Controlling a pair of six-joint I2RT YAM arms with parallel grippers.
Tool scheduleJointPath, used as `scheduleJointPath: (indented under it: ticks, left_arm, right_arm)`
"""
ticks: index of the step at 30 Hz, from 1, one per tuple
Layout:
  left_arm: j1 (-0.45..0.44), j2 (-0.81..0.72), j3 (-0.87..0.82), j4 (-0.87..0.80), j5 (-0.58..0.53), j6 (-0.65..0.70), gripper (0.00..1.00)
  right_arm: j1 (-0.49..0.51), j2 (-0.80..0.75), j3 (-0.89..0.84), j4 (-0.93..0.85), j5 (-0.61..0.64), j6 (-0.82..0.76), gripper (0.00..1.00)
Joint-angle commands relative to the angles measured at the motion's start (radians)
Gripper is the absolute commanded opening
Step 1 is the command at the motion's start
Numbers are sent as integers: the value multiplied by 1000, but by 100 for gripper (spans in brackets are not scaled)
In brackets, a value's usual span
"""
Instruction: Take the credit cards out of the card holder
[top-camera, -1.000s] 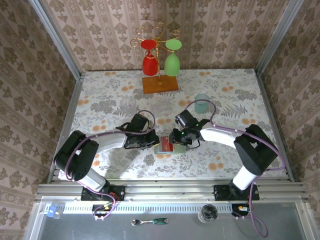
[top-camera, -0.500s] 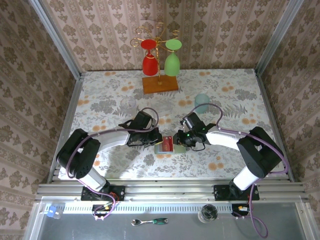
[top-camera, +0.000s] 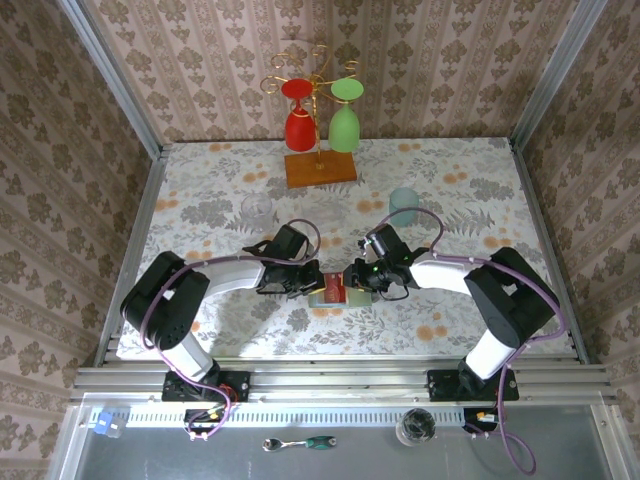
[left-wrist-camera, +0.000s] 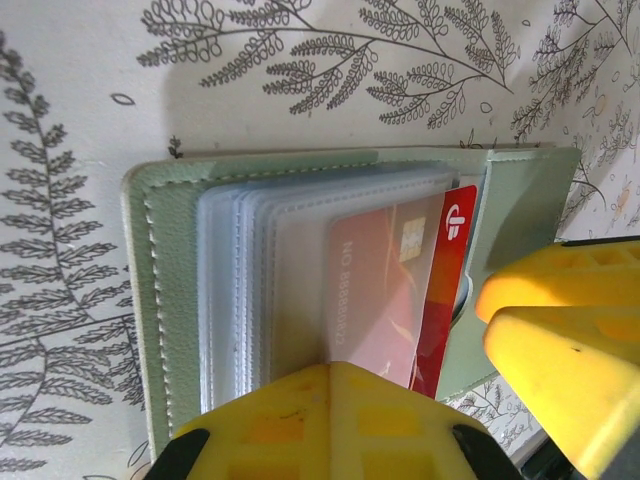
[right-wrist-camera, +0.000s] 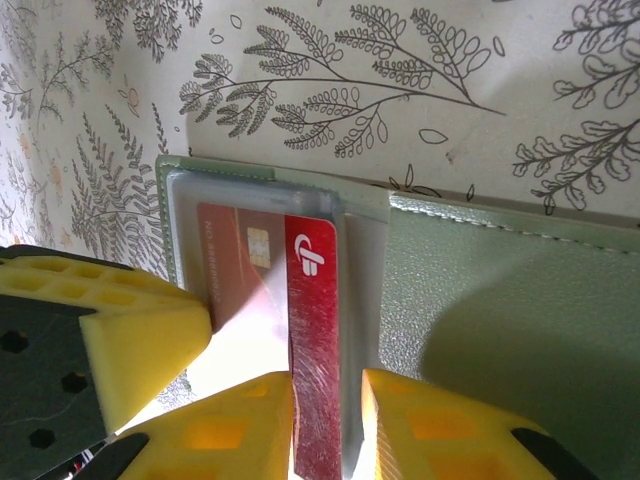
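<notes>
Wallet (top-camera: 330, 293) lies open at lower centre of the top view. Left gripper (left-wrist-camera: 330, 405), shut, pins its sleeves. Right gripper (right-wrist-camera: 325, 425) has edged back in and narrowed onto red card (right-wrist-camera: 312, 300), which sits part-way out of its sleeve. Pull looks ready to start.

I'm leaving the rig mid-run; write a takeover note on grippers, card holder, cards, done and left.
Left gripper: shut, over the clear sleeves of the open card holder.
Right gripper: fingers either side of the exposed end of the red card; grip unclear.
The card holder lies open on the table, red card part-way out of its sleeve.
Done: one card started. Left: pull it free; check other sleeves.
</notes>
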Motion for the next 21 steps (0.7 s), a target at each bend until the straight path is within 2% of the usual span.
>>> scheduleJointPath:
  ticks: [1,21]
  left_arm:
    - [-4,12,13,-54,-21,22,0]
    - [-5,20,-2,-48,-25,19,0]
  right_arm:
    - [-9,25,-18,43,-37,4,24]
    - [-18,73,-61,196,-131,65,21]
